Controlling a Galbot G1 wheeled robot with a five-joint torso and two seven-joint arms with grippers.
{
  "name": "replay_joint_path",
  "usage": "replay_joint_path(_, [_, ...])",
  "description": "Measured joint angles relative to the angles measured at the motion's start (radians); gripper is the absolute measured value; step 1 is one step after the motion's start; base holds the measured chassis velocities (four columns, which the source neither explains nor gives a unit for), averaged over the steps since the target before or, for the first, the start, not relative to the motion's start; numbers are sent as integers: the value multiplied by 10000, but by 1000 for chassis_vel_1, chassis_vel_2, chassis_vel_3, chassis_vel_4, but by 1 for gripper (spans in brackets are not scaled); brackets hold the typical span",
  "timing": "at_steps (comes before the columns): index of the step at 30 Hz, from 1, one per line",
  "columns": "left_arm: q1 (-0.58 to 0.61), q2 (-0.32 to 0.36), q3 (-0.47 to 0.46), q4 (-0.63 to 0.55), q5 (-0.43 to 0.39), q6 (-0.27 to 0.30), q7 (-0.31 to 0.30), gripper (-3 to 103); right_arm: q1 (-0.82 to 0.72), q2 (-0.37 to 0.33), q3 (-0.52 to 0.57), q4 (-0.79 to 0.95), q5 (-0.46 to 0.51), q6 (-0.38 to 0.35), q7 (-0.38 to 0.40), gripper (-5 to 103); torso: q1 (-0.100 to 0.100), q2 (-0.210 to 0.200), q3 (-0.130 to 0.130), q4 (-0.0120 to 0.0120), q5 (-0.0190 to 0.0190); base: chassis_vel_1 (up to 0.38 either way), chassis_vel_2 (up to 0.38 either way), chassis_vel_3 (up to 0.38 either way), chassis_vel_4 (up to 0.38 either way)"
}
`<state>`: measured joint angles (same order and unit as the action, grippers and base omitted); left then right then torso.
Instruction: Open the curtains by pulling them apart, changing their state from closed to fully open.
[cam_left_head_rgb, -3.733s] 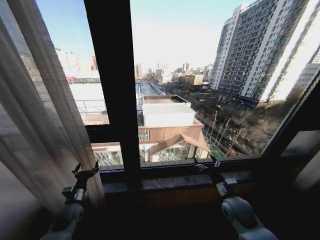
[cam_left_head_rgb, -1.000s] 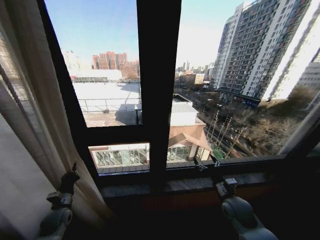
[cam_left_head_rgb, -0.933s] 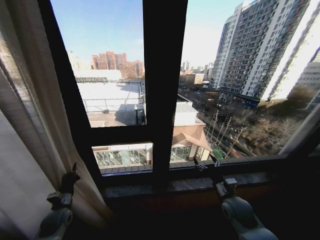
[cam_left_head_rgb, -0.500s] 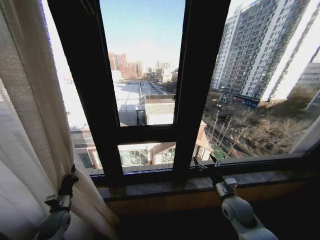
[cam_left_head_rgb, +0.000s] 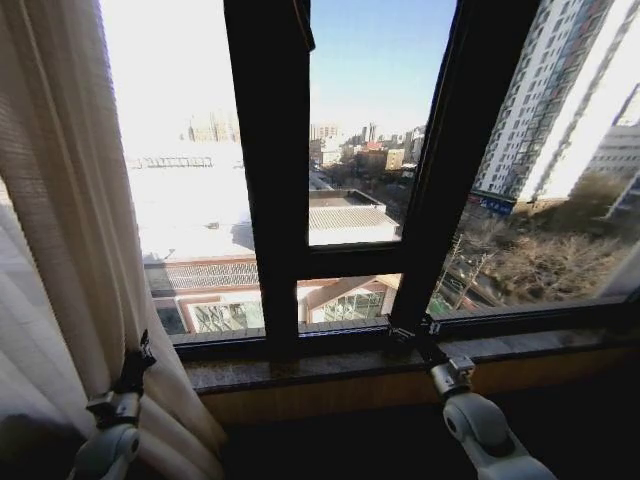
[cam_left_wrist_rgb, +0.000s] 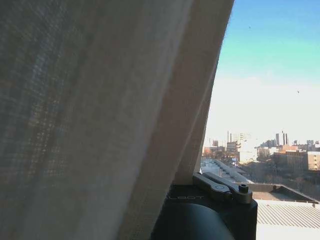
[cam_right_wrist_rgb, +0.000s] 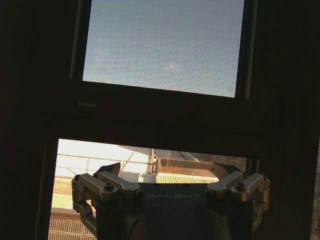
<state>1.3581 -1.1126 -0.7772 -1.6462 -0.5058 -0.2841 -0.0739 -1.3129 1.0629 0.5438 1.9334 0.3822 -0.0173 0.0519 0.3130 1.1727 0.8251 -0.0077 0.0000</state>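
The sheer cream curtain (cam_left_head_rgb: 60, 250) hangs bunched in vertical pleats along the left of the window. My left gripper (cam_left_head_rgb: 143, 352) is low at the curtain's inner edge, its fingers drawn together on a fold of the cloth. In the left wrist view the woven curtain (cam_left_wrist_rgb: 100, 110) fills the left side, and part of the gripper shows at the bottom beside the cloth's edge. My right gripper (cam_left_head_rgb: 410, 328) is raised just above the window sill, open and holding nothing. In its wrist view the right gripper (cam_right_wrist_rgb: 167, 172) faces the dark window frame with both fingers spread wide.
Two dark window posts (cam_left_head_rgb: 270, 200) (cam_left_head_rgb: 440, 180) and a crossbar divide the glass. A stone sill (cam_left_head_rgb: 330, 365) runs under the window, with a wooden panel (cam_left_head_rgb: 400, 395) below it. Rooftops and high-rise blocks lie outside.
The window sash has slid sideways, so the window posts sit elsewhere. My left gripper, open 3.7 s ago, is shut at the curtain edge. The right arm's pose is unchanged.
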Motion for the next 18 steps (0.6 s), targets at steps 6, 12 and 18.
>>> replay_joint_path(6, [99,-21,-84,-63,24,-48,7,0,0,0,0,0,0,0,0,100,2,0,0,0,1,380,315,-372,-320])
replay_joint_path(12, [178,-44,-148,-115,30,-107,4,0,0,0,0,0,0,0,0,100,1,1,-1,0,0,396,320,-393,-323])
replay_joint_path(18, [204,-81,-164,-147,37,-120,-5,0,0,0,0,0,0,0,0,100,3,0,0,1,2,392,322,-382,-322])
